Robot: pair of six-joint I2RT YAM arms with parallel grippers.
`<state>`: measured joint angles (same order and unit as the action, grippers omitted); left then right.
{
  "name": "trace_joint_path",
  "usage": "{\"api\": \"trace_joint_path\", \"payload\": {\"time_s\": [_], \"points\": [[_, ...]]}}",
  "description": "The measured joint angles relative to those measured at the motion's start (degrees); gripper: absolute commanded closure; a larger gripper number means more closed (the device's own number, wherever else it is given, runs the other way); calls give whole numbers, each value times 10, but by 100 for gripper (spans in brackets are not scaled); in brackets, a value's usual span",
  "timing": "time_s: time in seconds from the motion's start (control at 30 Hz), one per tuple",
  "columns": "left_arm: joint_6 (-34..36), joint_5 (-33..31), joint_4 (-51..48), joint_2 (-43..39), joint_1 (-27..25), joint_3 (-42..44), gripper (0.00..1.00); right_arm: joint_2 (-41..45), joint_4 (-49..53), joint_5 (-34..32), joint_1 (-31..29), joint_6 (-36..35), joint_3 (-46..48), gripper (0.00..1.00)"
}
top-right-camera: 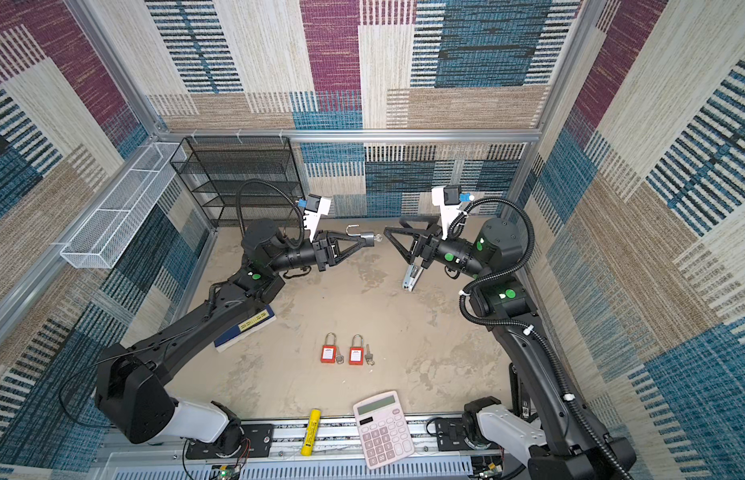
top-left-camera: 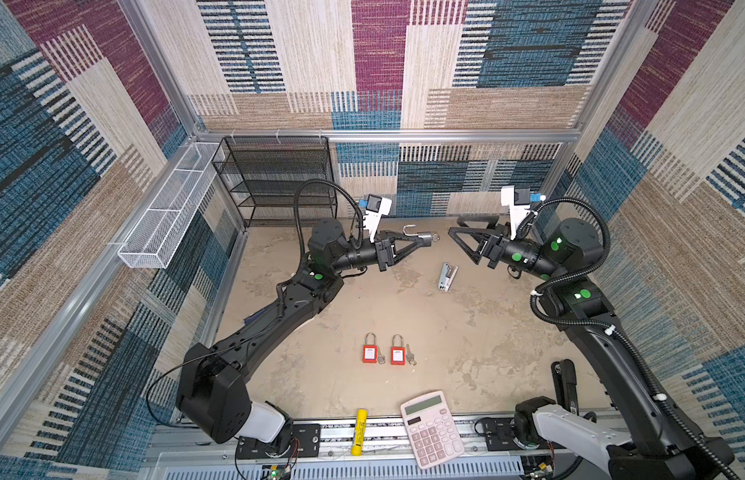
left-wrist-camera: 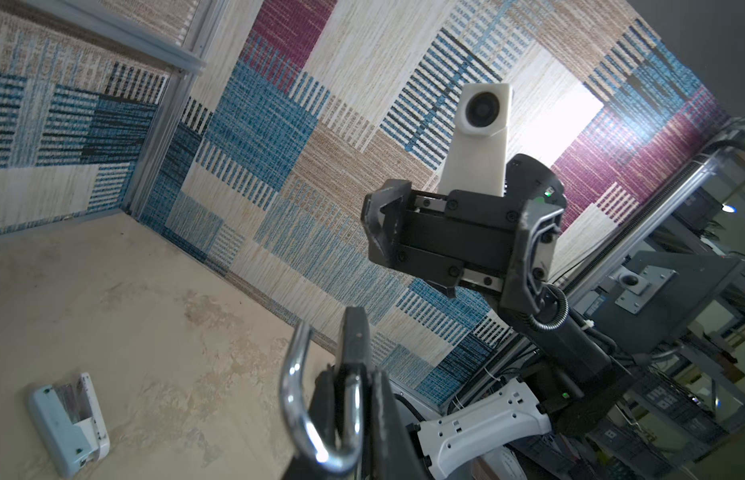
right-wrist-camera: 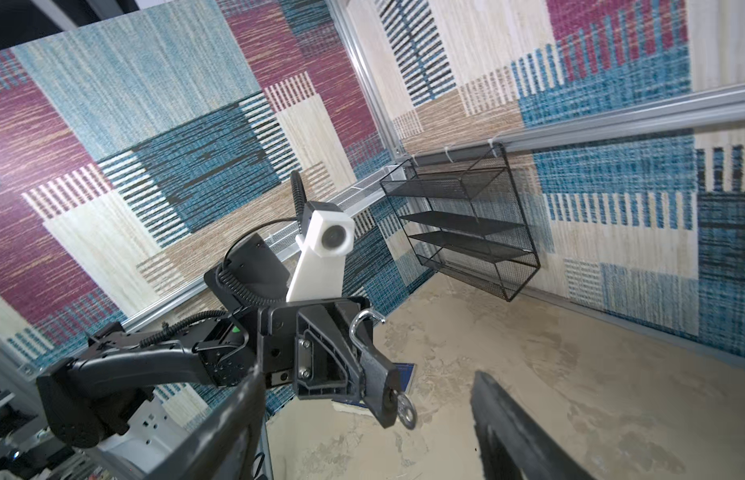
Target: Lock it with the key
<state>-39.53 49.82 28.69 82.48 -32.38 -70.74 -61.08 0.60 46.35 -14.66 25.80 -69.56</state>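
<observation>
Patchwork carpet walls surround our tan desk (top-left-camera: 404, 316); above it our left gripper (top-left-camera: 418, 241) pinches the padlock (right-wrist-camera: 377, 376), shackle (left-wrist-camera: 288, 390) swung open, key (right-wrist-camera: 405, 409) seated in its base — our right gripper (top-left-camera: 455, 226), spread and empty, faces it nearby. We judge key-grasping is in hand: next it must close squarely on the small key head

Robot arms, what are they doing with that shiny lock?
The left gripper is shut on a grey padlock and holds it up off the table. Its shackle is swung open, and a key sticks out of the bottom end. The right gripper is open and empty. It faces the key but does not touch it. Two red padlocks lie near the middle of the table with keys beside them. The grey padlock is not locked yet.
</observation>
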Motion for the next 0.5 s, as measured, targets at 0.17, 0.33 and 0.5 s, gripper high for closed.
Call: {"api": "trace_joint_path", "payload": {"time_s": [0.17,0.33,0.5], "points": [[57,16,-14,-45,0,-8,100,-5,1,54,0,-23,-21,23],[97,22,-45,-67,0,-23,100,-30,-7,103,-3,-18,-33,29],[103,29,-63,-74,0,-23,100,-40,-14,127,-28,-7,-43,30]]}}
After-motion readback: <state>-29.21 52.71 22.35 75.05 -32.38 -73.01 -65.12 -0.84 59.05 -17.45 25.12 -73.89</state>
